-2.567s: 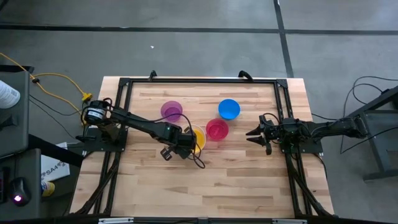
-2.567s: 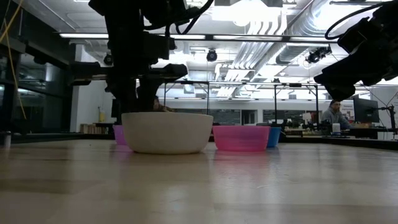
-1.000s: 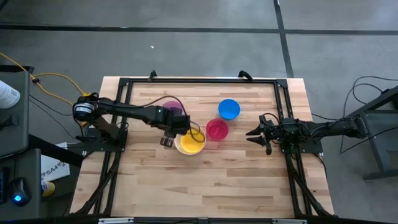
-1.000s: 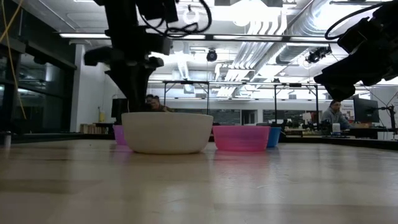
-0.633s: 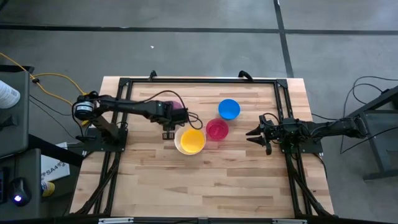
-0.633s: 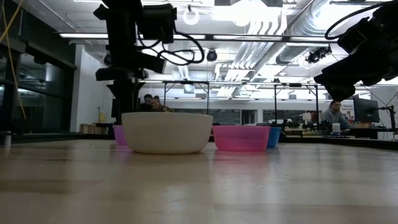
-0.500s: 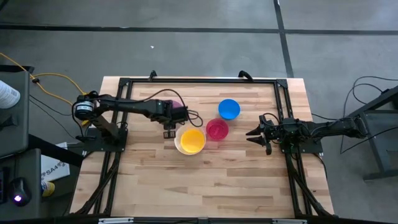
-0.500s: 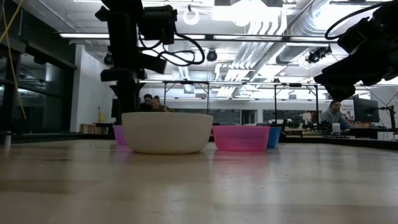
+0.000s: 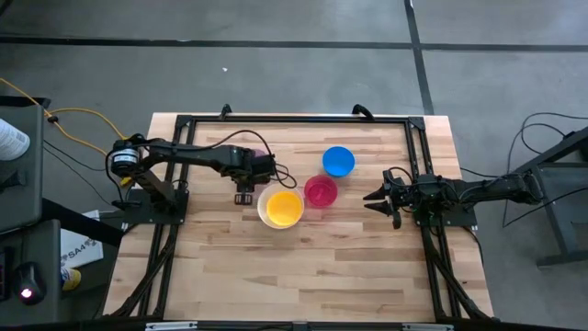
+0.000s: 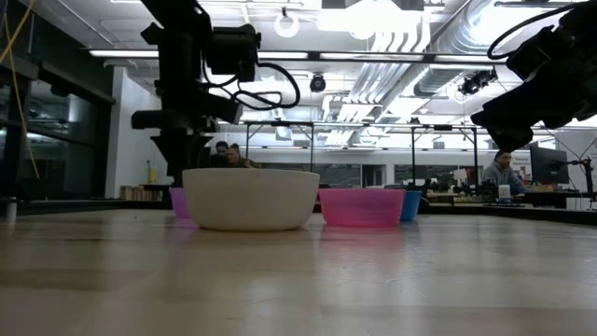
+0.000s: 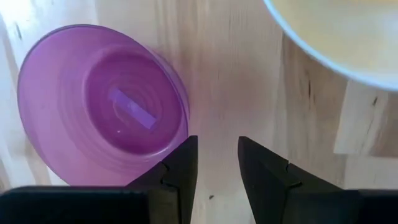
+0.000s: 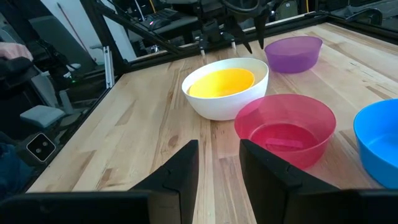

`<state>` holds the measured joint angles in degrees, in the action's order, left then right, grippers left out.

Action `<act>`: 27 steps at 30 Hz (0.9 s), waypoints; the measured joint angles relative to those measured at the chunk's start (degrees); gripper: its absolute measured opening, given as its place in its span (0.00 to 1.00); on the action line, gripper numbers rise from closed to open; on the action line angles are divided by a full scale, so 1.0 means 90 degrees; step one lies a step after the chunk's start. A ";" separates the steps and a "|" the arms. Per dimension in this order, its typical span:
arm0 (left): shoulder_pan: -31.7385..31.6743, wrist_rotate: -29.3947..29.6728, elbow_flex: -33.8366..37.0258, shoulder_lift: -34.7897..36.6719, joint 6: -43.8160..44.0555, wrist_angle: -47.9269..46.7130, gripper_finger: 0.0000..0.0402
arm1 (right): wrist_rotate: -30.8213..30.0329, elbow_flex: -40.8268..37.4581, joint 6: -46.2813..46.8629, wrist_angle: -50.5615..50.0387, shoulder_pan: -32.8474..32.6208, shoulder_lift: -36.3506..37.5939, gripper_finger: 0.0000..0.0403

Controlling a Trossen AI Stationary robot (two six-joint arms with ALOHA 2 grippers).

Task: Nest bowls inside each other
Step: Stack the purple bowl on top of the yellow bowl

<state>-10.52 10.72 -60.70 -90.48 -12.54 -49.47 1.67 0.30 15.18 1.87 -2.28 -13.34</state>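
The left arm reaches from the tabletop's (image 9: 367, 267) left edge toward the middle, bent downward at the wrist so that its left tool (image 9: 261, 166) hangs above the purple bowl (image 11: 102, 106). Its wrist view looks straight down: the two fingers (image 11: 180, 165) stand slightly parted, holding nothing, over the bare wood just beside the purple bowl's rim. The right arm lies low along the right edge, its right tool (image 9: 377, 197) pointing level toward the bowls, fingers spread and empty.

All the bowls sit upright, mouths up. The yellow bowl (image 9: 283, 205) rests nested inside the white bowl (image 12: 233, 102), near the tabletop's middle. The red-pink bowl (image 9: 321, 191) stands just to the right of that pair, close to it; whether they touch cannot be told. The blue bowl (image 9: 338, 161) stands beyond the red-pink one, toward the far edge. The purple bowl sits left of the blue one, largely hidden under the left arm from above.
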 joint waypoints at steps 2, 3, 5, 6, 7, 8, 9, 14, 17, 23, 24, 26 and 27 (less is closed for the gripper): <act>0.0000 0.0005 0.0021 0.0000 -0.0160 0.0005 0.28 | 0.0000 -0.0001 0.0000 0.0000 -0.0002 0.0000 0.27; 0.0000 0.0005 0.0021 0.0000 -0.0229 0.0005 0.28 | 0.0000 -0.0001 -0.0002 0.0000 0.0000 0.0000 0.27; 0.0000 0.0005 0.0021 0.0000 -0.0339 0.0046 0.28 | 0.0000 -0.0001 0.0000 0.0000 0.0000 0.0000 0.27; 0.0000 0.0012 0.0021 0.0000 -0.0405 0.0046 0.28 | 0.0000 0.0000 -0.0001 0.0000 -0.0001 0.0000 0.27; 0.0000 0.0014 0.0021 0.0000 -0.0445 0.0046 0.28 | -0.0001 0.0001 -0.0002 0.0000 -0.0002 0.0000 0.27; -0.0002 0.0019 0.0021 0.0000 -0.0485 0.0049 0.28 | 0.0000 0.0001 0.0000 0.0000 -0.0002 0.0000 0.27; -0.0029 0.0019 0.0021 0.0000 -0.0537 0.0049 0.28 | -0.0001 -0.0001 -0.0002 0.0000 -0.0001 0.0000 0.27; -0.0264 0.0024 0.0021 0.0000 -0.0526 0.0054 0.28 | 0.0000 0.0001 -0.0001 0.0000 -0.0002 0.0000 0.27; -0.0408 0.0016 0.0021 0.0000 -0.0411 0.0058 0.28 | -0.0002 -0.0001 0.0000 0.0000 0.0000 0.0000 0.27; -0.0558 -0.0301 0.0021 0.0000 -0.0407 0.0058 0.28 | -0.0002 0.0001 -0.0002 0.0000 -0.0001 0.0000 0.27; -0.0555 -0.0305 0.0021 0.0000 -0.0408 0.0058 0.28 | -0.0002 0.0001 -0.0002 0.0000 -0.0002 0.0000 0.27; -0.0551 -0.0321 0.0074 0.0000 -0.0413 0.0165 0.28 | -0.0002 0.0001 -0.0001 0.0000 0.0000 0.0000 0.27; -0.0551 -0.0321 0.0139 0.0000 -0.0424 0.0275 0.28 | -0.0002 0.0001 0.0000 0.0000 0.0000 0.0000 0.27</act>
<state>-15.49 7.83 -59.44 -90.48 -16.36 -47.00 1.65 0.32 15.18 1.87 -2.28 -13.34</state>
